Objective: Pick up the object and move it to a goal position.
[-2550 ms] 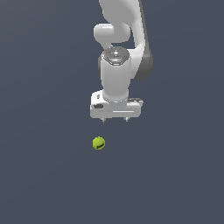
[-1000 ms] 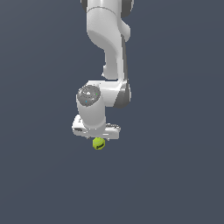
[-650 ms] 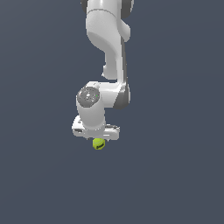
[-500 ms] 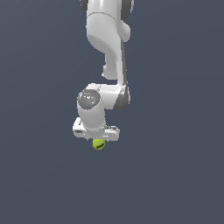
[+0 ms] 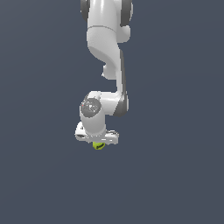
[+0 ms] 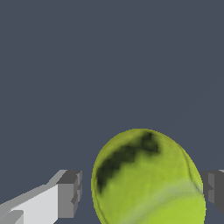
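arm: a white franka panda arm (image 5: 107,48) drops from the twelve o'clock edge of the exterior view, bends at a grey-trimmed joint near the centre and ends in a rounded wrist just below it.
tool: the white tool (image 5: 98,142) hangs at the six o'clock end of the wrist, with its flat body tilted a little and its underside facing down.
ball: a small yellow-green tennis ball (image 5: 99,145) with a dark curved mark peeks out right under the tool body, at its six o'clock side; only its lower part shows in the exterior view, and it is much smaller than the tool.
wrist view, ball: the ball (image 6: 148,179) fills much of the frame, the dark curved mark across its upper part and a pale seam line lower down.
wrist view, fingers: one grey finger pad (image 6: 69,194) on a white finger stands to one side of the ball with a narrow strip of background between them; the other grey pad (image 6: 213,187) is at the opposite side, right at the ball's edge.
tool state: the two fingers sit either side of the ball, spread a little wider than it; one pad is clearly apart from it, so the tool is open around the ball and not clamped.
bench: a plain dark slate-grey surface (image 5: 175,175) fills the rest of both views; whether the ball rests on it i cannot tell.
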You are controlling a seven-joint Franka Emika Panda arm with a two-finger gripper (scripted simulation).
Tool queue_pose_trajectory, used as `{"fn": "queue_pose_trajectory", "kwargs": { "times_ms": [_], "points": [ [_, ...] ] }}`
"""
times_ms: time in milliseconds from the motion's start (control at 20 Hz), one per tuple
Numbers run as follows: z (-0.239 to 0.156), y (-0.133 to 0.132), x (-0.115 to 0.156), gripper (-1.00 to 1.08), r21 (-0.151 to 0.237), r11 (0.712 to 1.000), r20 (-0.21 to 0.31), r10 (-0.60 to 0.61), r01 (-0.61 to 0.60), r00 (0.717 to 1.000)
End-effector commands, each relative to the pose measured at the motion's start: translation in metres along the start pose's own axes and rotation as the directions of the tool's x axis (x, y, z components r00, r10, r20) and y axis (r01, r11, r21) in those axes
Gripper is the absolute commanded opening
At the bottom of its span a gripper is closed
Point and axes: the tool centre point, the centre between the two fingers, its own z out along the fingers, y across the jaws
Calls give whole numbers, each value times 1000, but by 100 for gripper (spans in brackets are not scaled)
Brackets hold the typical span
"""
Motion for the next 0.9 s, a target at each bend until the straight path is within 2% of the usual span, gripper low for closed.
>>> {"fn": "queue_pose_trajectory", "kwargs": {
  "times_ms": [0, 50, 850],
  "points": [
    [0, 0, 1, 100, 0, 1000, -2, 0, 0, 1000],
    [0, 0, 1, -100, 0, 1000, -2, 0, 0, 1000],
    [-6, -4, -3, -100, 0, 1000, -2, 0, 0, 1000]
  ]
}}
